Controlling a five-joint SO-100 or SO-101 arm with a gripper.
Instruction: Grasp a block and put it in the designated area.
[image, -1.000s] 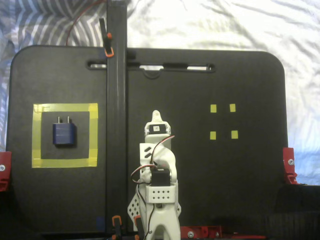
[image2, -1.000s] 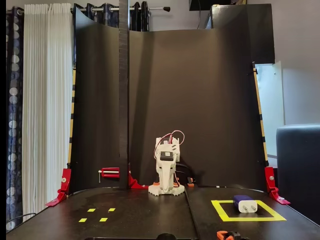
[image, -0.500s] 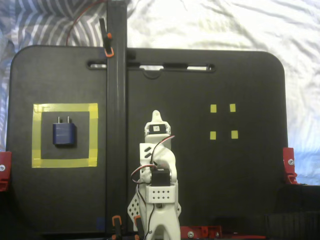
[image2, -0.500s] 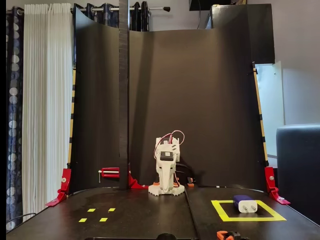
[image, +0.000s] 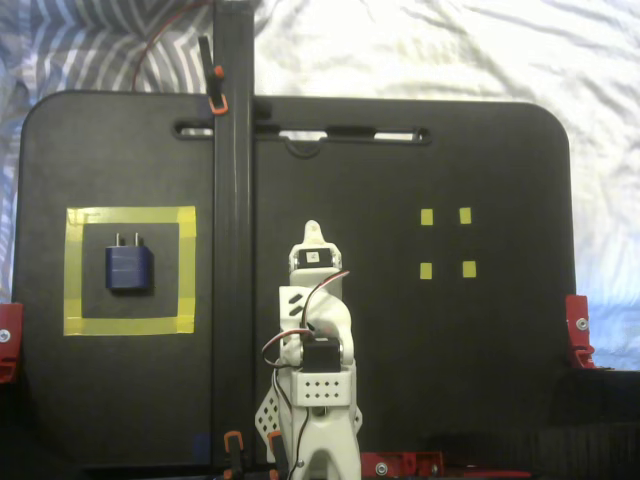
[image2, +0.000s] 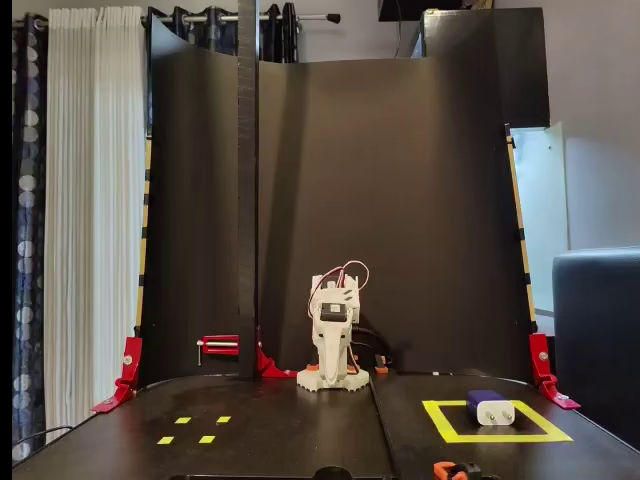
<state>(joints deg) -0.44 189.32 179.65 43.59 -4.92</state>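
Four small yellow square markers (image: 446, 243) are sitting on the black board (image: 480, 340), a black vertical post (image: 232, 250) is crossing it, and red clamps (image: 578, 331) are gripping its edges.

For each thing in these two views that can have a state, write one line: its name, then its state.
block: lying flat inside the designated area, prongs pointing to the top of the top-down fixed view, not held.
designated area: occupied by the block alone.
gripper: empty, folded back over the arm's base, away from the block; open or shut cannot be told.
four small yellow markers: bare, nothing between them.
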